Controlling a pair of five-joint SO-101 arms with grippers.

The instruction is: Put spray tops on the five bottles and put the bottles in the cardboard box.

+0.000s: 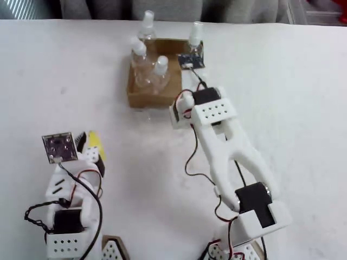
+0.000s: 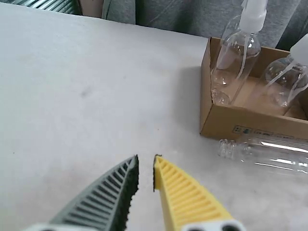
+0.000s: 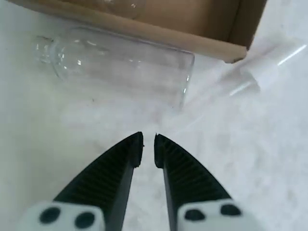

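The cardboard box [image 1: 142,95] is sitting toward the far edge of the white counter [image 1: 65,70], about midway between its left and right edges. Three bottles with white spray tops are standing upright inside it: one [image 1: 146,28] at the far wall, one [image 1: 140,53] in the middle and one [image 1: 160,69] nearer the front wall. A fourth capped bottle [image 1: 195,36] is standing at the box's far right corner; I cannot tell whether it is inside the box or just beside it.

A fifth bottle [image 3: 120,67], with no top, is lying on its side on the counter, just beside the box wall that is facing the near edge, with its open neck pointing toward the counter's left edge. A loose spray top [image 3: 262,72] with its thin tube is lying on the counter near the box's near right corner, apart from that bottle.

The right tool [image 3: 147,144] is hanging over the counter close in front of the lying bottle, its two black fingers drawn almost together with a thin slit between the tips, gripping nothing. The left tool [image 2: 146,166] is sitting near the counter's near left corner, well apart from the box, its grey finger [image 2: 110,192] and yellow finger [image 2: 183,197] likewise nearly meeting and holding nothing.
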